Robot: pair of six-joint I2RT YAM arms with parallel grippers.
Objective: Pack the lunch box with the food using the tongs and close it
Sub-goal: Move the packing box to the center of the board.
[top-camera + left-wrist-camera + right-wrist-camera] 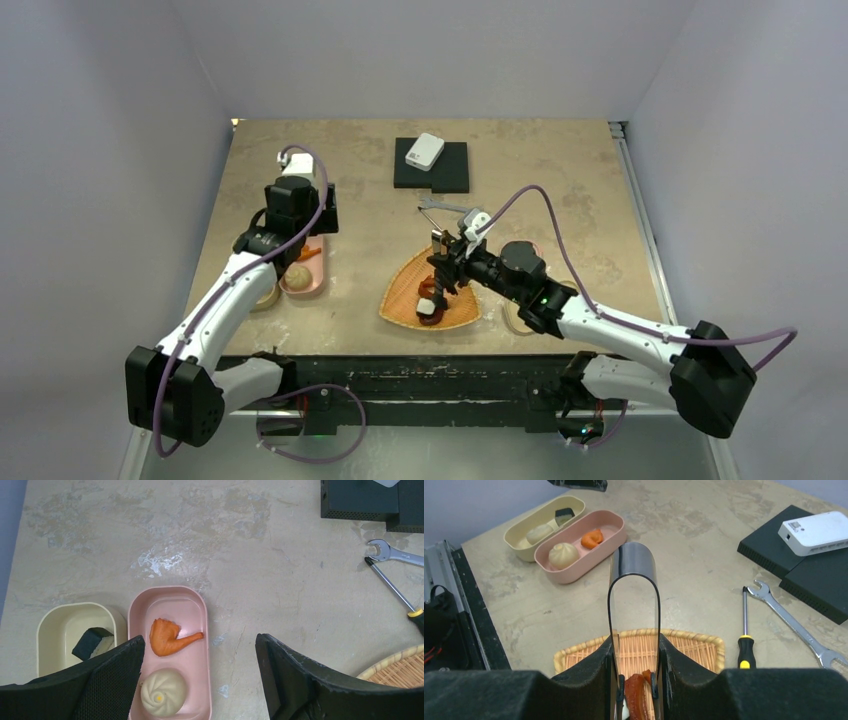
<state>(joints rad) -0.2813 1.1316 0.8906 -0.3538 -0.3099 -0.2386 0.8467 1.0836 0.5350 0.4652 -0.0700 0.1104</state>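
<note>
Right hand (634, 672) squeeze is the controlling setting for this pick. We would close on the tongs (633, 562) only until both tips bear on the red food piece (635, 700). We would then lift straight up before travelling, since a sideways pull could roll the piece off the tips. We judge the step in hand to be taking that piece from the woven basket (696, 645) for transfer to the pink lunch box (574, 575).

The right hand is partly closed. Both fingers (599, 667) press the two arms of the tongs below the bend, so it grips the tongs and nothing else. The bend stands at the centre of the right wrist frame, and the tips point down at bottom centre, one on either side of the red piece. We cannot tell whether the piece has left the basket floor.

The left hand (200, 652) is spread wide and holds nothing. It hangs above the pink lunch box at the lower left of its own frame.

That box holds a bun (163, 692) and an orange drumstick (167, 637). The cream box (50, 630) sits just beside it.

From the right wrist, both boxes lie at the upper left, well apart from the basket. The screwdriver (745, 630) and the wrench (794, 625) lie on the worktop (684, 570) to the right, so we would route the transfer leftward.
</note>
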